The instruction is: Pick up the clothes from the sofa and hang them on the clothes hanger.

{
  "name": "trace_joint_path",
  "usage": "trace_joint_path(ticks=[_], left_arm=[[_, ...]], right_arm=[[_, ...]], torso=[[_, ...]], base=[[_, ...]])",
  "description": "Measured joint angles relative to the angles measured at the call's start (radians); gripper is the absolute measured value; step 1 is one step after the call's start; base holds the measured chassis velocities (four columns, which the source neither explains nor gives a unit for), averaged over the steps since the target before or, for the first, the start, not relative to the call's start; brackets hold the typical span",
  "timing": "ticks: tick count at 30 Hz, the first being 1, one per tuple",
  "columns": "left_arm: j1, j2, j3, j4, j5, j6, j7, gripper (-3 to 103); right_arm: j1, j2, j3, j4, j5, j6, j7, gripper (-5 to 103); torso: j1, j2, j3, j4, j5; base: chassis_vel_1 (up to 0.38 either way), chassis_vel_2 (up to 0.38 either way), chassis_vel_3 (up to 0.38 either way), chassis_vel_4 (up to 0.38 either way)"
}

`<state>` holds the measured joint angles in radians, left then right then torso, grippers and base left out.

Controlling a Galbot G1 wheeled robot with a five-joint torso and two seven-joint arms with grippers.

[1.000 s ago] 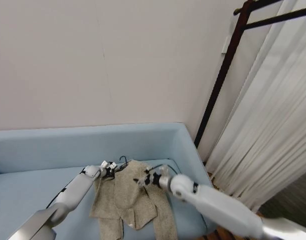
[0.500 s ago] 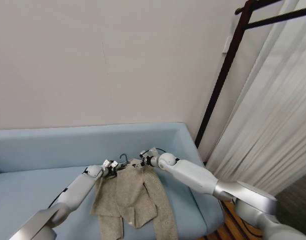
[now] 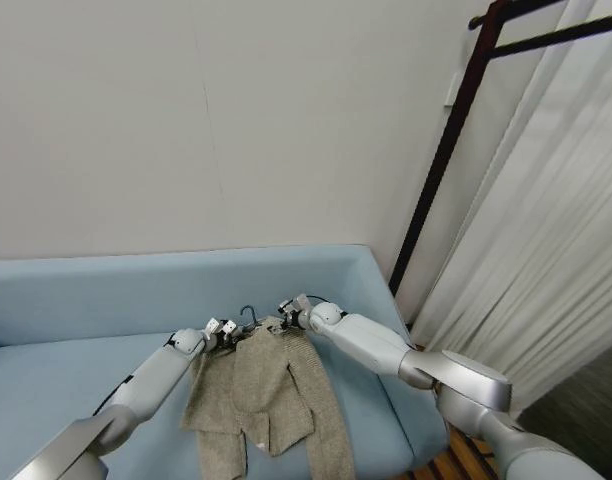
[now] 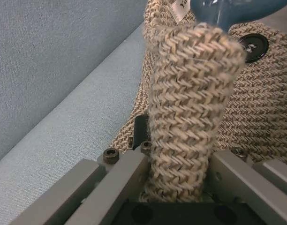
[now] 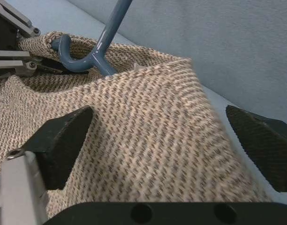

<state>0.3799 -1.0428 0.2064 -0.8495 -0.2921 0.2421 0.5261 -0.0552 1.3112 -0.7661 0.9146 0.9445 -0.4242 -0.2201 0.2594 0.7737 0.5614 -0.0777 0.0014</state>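
2 arms extended forward — left hand (image 3: 222, 330) clamped tight, right hand (image 3: 289, 307) splayed wide.

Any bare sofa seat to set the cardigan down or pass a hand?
Bare seat lies left of the left arm, up to the backrest. Crowded at the cardigan collar: left gripper, hanger and right gripper bunch there.
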Motion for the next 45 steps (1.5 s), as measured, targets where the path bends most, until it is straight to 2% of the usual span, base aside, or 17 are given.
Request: trace_joint_path(ticks=[3, 12, 15, 18, 22, 24, 27, 28, 30, 32, 35, 45], left_arm=[[-0.002, 0.002, 0.004, -0.005, 0.001, 0.000, 0.002, 4], [-0.003, 0.010, 0.005, -0.018, 0.002, -0.001, 0.004, 4], [-0.002, 0.014, 0.005, -0.021, 0.003, -0.002, 0.005, 4], [-0.001, 0.017, 0.005, -0.024, 0.003, -0.003, 0.009, 4], [0.003, 0.021, 0.004, -0.031, 0.003, -0.005, 0.012, 4], [0.005, 0.022, 0.003, -0.033, 0.003, -0.006, 0.013, 4], [0.013, 0.029, 0.000, -0.042, 0.003, -0.007, 0.016, 4], [0.013, 0.029, 0.000, -0.042, 0.003, -0.007, 0.016, 4], [0.020, 0.034, -0.003, -0.051, 0.004, -0.008, 0.016, 4], [0.023, 0.036, -0.004, -0.054, 0.004, -0.009, 0.015, 4], [0.028, 0.040, -0.008, -0.061, 0.004, -0.012, 0.015, 4], [0.031, 0.042, -0.016, -0.074, 0.004, -0.012, 0.013, 4]], right_arm=[[0.003, 0.014, -0.001, -0.019, -0.011, -0.002, -0.015, 86], [0.008, 0.024, -0.022, -0.035, -0.065, -0.002, -0.033, 84], [0.008, 0.031, -0.034, -0.037, -0.094, 0.008, -0.032, 76], [0.008, 0.034, -0.046, -0.035, -0.121, 0.020, -0.028, 74], [0.003, 0.041, -0.055, -0.037, -0.169, 0.043, -0.016, 58], [0.002, 0.042, -0.055, -0.038, -0.174, 0.046, -0.010, 58], [0.002, 0.041, -0.059, -0.034, -0.185, 0.051, 0.002, 41], [0.002, 0.041, -0.059, -0.034, -0.185, 0.051, 0.002, 41], [0.002, 0.035, -0.063, -0.023, -0.188, 0.052, 0.009, 30], [0.002, 0.032, -0.065, -0.017, -0.190, 0.052, 0.011, 30], [-0.001, 0.019, -0.070, 0.006, -0.199, 0.053, 0.019, 21], [-0.020, -0.010, -0.067, 0.066, -0.213, 0.061, 0.071, 21]], torso=[[0.000, 0.000, 0.000, 0.0001, 0.0000], [0.000, 0.000, 0.000, -0.0003, 0.0000], [0.000, 0.000, 0.000, -0.0002, 0.0000], [0.000, 0.000, 0.000, -0.0002, 0.0000], [0.000, 0.000, 0.000, -0.0002, 0.0000], [0.000, 0.000, 0.000, -0.0002, 0.0000], [0.000, 0.000, 0.000, -0.0002, 0.0000], [0.000, 0.000, 0.000, -0.0002, 0.0000], [0.000, 0.000, 0.000, -0.0001, 0.0000], [0.000, 0.000, 0.000, -0.0001, 0.0000], [0.000, 0.000, 0.000, -0.0001, 0.0000], [0.000, 0.000, 0.000, -0.0002, 0.0001]], base=[[0.000, 0.000, 0.000, 0.000], [0.000, 0.000, 0.000, 0.000], [0.000, 0.000, 0.000, 0.000], [0.000, 0.000, 0.000, 0.000], [0.000, 0.000, 0.000, 0.000], [0.000, 0.000, 0.000, 0.000], [0.000, 0.000, 0.000, 0.000], [0.000, 0.000, 0.000, 0.000], [0.000, 0.000, 0.000, 0.000], [0.000, 0.000, 0.000, 0.000], [0.000, 0.000, 0.000, 0.000], [0.000, 0.000, 0.000, 0.000]])
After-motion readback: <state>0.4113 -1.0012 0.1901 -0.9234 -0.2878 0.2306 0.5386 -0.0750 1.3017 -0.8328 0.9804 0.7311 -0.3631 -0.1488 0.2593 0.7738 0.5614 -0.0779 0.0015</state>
